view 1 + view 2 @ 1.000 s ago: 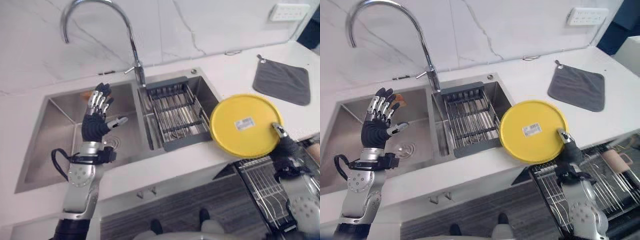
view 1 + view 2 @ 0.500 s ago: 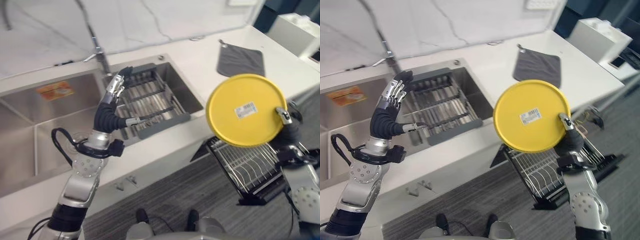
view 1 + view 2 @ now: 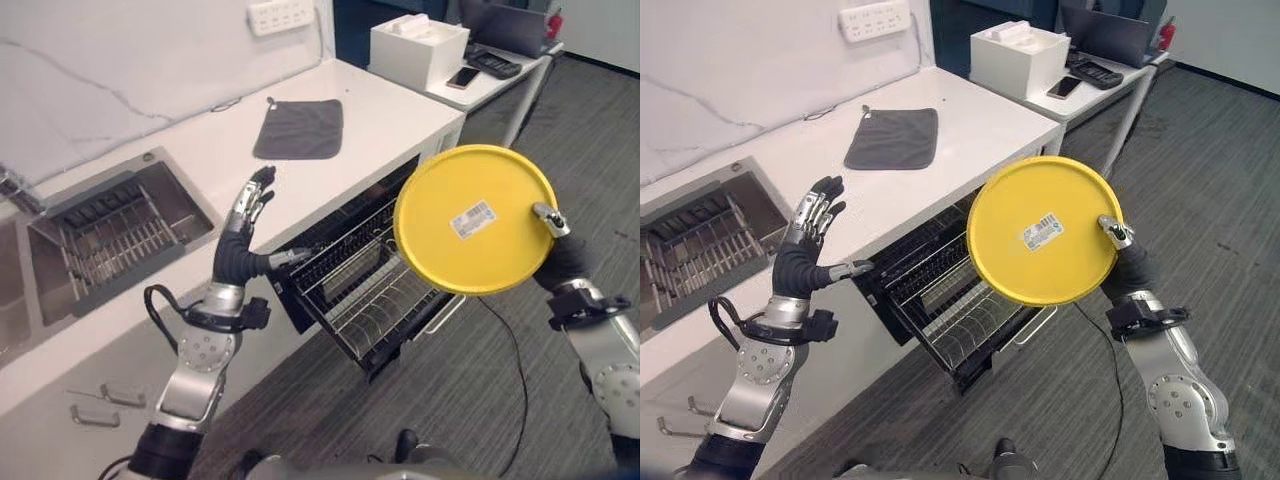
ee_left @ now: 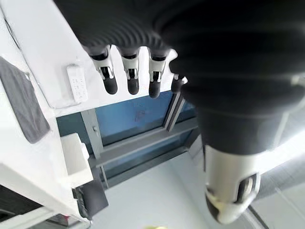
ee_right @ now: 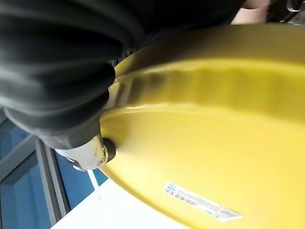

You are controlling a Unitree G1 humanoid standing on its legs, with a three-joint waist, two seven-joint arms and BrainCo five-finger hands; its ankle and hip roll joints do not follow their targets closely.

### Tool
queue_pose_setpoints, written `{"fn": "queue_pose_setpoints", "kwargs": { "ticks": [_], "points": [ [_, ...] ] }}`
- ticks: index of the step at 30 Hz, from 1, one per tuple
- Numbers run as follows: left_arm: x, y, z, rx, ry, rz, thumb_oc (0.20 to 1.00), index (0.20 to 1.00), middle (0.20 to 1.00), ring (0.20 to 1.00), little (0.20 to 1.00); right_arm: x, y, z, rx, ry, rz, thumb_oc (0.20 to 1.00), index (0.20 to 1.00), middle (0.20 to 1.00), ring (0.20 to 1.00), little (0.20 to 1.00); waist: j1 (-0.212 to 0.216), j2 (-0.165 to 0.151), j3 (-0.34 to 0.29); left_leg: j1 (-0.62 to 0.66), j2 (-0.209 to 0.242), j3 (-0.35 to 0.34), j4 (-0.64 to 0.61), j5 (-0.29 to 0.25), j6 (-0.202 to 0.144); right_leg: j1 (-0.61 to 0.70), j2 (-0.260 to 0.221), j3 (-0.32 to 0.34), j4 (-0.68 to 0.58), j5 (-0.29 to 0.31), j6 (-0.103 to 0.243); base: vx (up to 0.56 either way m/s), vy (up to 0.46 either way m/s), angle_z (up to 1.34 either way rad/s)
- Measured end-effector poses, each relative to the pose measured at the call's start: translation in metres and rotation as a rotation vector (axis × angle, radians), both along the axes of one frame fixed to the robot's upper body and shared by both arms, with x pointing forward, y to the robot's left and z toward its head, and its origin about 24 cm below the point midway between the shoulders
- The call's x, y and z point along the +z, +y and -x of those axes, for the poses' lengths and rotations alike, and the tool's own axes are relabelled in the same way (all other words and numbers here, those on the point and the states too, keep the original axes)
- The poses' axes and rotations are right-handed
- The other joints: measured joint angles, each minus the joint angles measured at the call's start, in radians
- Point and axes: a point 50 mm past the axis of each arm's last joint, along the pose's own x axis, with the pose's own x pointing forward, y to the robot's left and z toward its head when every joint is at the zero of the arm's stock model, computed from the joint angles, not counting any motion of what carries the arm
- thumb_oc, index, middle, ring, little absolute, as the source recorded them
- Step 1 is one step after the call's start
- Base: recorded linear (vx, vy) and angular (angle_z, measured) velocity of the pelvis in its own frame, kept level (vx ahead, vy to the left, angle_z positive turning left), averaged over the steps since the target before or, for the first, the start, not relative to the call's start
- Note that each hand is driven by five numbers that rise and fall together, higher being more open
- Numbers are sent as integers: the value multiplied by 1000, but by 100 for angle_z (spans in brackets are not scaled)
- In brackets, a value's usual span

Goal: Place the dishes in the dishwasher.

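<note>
Yellow plate (image 3: 475, 218) is up in the air at about 3 o'clock in our head views, held on edge with its flat underside facing us and a small white sticker (image 3: 471, 219) near the middle. Our right hand (image 3: 1123, 259) has it by the rim on the 3 o'clock side, thumb pressed on the underside and fingers curled round the back, which the right wrist view shows up close too.

The plate hangs over the open dishwasher (image 3: 330, 262), whose wire rack (image 3: 370, 300) is pulled out below the tabletop (image 3: 210, 180) edge, near the middle of the view. The rack has a pinkish cup in it, and the plate's lower edge is well clear of it. There's open grey carpet (image 3: 1060, 400) from 4 to 6 o'clock.

Our left hand (image 3: 248, 225) is raised at 9 o'clock over the tabletop's front edge, fingers (image 4: 131, 74) straight and spread, holding nothing.

On the tabletop, a grey cloth (image 3: 300, 128) lies flat at 12 o'clock, and the sink (image 3: 100, 225) with a dark drainer (image 3: 110, 240) sits at 10 o'clock. A white box (image 3: 418, 50) sits on a side table at 1 o'clock.
</note>
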Motion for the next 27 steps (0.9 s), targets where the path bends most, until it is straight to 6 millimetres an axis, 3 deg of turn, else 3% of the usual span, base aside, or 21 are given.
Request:
{"fn": "queue_pose_setpoints", "kwargs": {
  "ticks": [1, 2, 3, 5, 6, 10, 12, 13, 14, 15, 17, 19, 20, 21, 22, 23, 24, 25, 27],
  "points": [
    [5, 5, 1, 12, -24, -11, 1000, 1000, 1000, 1000, 1000, 0, -1, 0, -10, -3, 0, 200, 200, 200, 200, 200, 9, -5, 1, 4, -122, -54, -2, -133, 55, 0, -20, 0, -8, 12, 10, 10, 117, 6],
    [10, 7, 2, 21, -47, -8, 1000, 1000, 1000, 1000, 1000, -2, 1, 0, -11, -1, -7, 200, 200, 200, 200, 200, 10, 12, -7, 19, -177, -36, -49, -155, 95, 3, -12, -9, -8, 19, 32, 63, 178, 22],
    [13, 6, 1, 15, -69, -7, 1000, 1000, 1000, 1000, 1000, -5, 5, 0, -12, -2, -39, 200, 200, 200, 200, 200, 0, 35, -18, 50, -183, 9, -125, -172, 121, 11, 3, -36, -3, 14, 41, 78, 200, 45],
    [16, 0, -2, -11, -83, -8, 1000, 1000, 1000, 1000, 1000, -16, 19, -2, 6, 18, -83, 200, 200, 200, 200, 200, -8, 24, -21, 99, -211, 21, -221, -177, 175, 30, -6, -51, 11, -6, 68, 57, 181, 40],
    [20, -9, -5, -49, -98, -16, 1000, 1000, 1000, 1000, 1000, -19, 26, -2, 35, 28, -75, 200, 200, 200, 200, 200, -5, 8, -24, 121, -237, 3, -271, -146, 180, 30, -15, -54, 13, -8, 73, 104, 288, 20],
    [23, -10, -3, -46, -116, -73, 1000, 1000, 1000, 1000, 1000, -16, 17, -2, 14, 23, -40, 200, 200, 200, 200, 200, -2, -12, -23, 133, -279, -18, -313, -147, 196, 16, -53, -55, 61, -11, 108, 111, 235, 15],
    [23, -9, -3, -39, -116, -70, 1000, 1000, 1000, 1000, 1000, -14, 12, -1, -6, 16, -40, 200, 200, 200, 200, 200, 1, -21, -23, 143, -278, -27, -308, -141, 206, 7, -61, -46, 111, -19, 116, 19, 82, 24],
    [24, -10, -5, -38, -120, -70, 1000, 1000, 1000, 1000, 1000, -12, 9, 0, -20, 4, -44, 200, 200, 200, 200, 200, 7, -13, -4, 130, -257, -48, -295, -141, 208, -74, -83, -30, 291, -38, 141, 16, -100, 44],
    [25, -10, -9, -44, -126, -77, 1000, 1000, 1000, 1000, 1000, -16, 8, 2, -30, 7, -56, 200, 200, 200, 200, 200, 7, -8, 31, 123, -227, -91, -247, -147, 216, -190, -127, -27, 552, -28, 154, 31, -257, 65],
    [27, -9, -9, -46, -128, -94, 1000, 1000, 1000, 1000, 1000, -22, 9, 6, -21, 31, -55, 200, 200, 200, 200, 200, 9, -15, 34, 124, -213, -118, -239, -156, 212, -246, -139, 8, 645, -50, 153, 45, -297, 91],
    [34, 4, -9, -18, -147, -149, 1000, 1000, 1000, 1000, 1000, -24, 10, 7, 7, 23, -60, 200, 200, 200, 200, 200, 31, -59, 31, 125, -214, -124, -240, -162, 203, -246, -181, 19, 469, -51, 138, 81, -516, 83],
    [35, 11, -10, 13, -148, -157, 1000, 1000, 1000, 1000, 1000, -34, 11, 1, 22, 32, -97, 200, 200, 200, 200, 200, 64, -82, 26, 121, -214, -141, -220, -173, 177, -182, -220, 39, 205, 22, 180, 119, -593, 46],
    [36, 11, -10, 12, -151, -155, 1000, 1000, 1000, 1000, 1000, -37, 12, 3, 17, 43, -108, 200, 200, 200, 200, 200, 67, -81, 26, 124, -211, -154, -218, -176, 172, -140, -223, 52, 86, 61, 184, 100, -480, 49],
    [35, 9, -10, 4, -150, -153, 1000, 1000, 1000, 1000, 1000, -40, 14, 4, 14, 48, -129, 200, 200, 200, 200, 200, 53, -83, 25, 113, -208, -214, -200, -185, 160, -108, -213, 185, 23, 112, 198, 21, -369, 76],
    [34, 5, -10, -12, -144, -157, 1000, 1000, 1000, 1000, 1000, -42, 15, 6, 13, 53, -136, 200, 200, 200, 200, 200, 37, -90, 20, 104, -197, -244, -185, -189, 153, -81, -198, 267, 13, 132, 190, -17, -395, 71],
    [33, 6, -10, -15, -140, -165, 1000, 1000, 1000, 1000, 1000, -42, 16, 7, 18, 58, -132, 200, 200, 200, 200, 200, 43, -92, 18, 110, -181, -251, -185, -186, 149, -64, -179, 264, 7, 148, 172, -8, -460, 57],
    [36, 8, -8, -1, -153, -161, 1000, 1000, 1000, 1000, 1000, -39, 15, 6, 24, 49, -121, 200, 200, 200, 200, 200, 45, -105, 10, 112, -160, -249, -188, -176, 133, -27, -142, 205, -16, 180, 150, 24, -448, 7],
    [37, 9, -3, 11, -165, -149, 1000, 1000, 1000, 1000, 1000, -33, 16, 0, 40, 29, -104, 200, 200, 200, 200, 200, 64, -106, 6, 134, -135, -235, -210, -162, 110, -17, -110, 154, -13, 128, 162, 17, -381, -21],
    [30, 9, 4, 23, -138, -101, 1000, 1000, 1000, 1000, 1000, -12, 14, -12, 70, -21, -25, 200, 200, 200, 200, 200, 71, -49, 4, 156, -55, -207, -237, -137, 74, -16, -25, 160, -11, 71, 124, -28, -221, -41]
  ]
}}
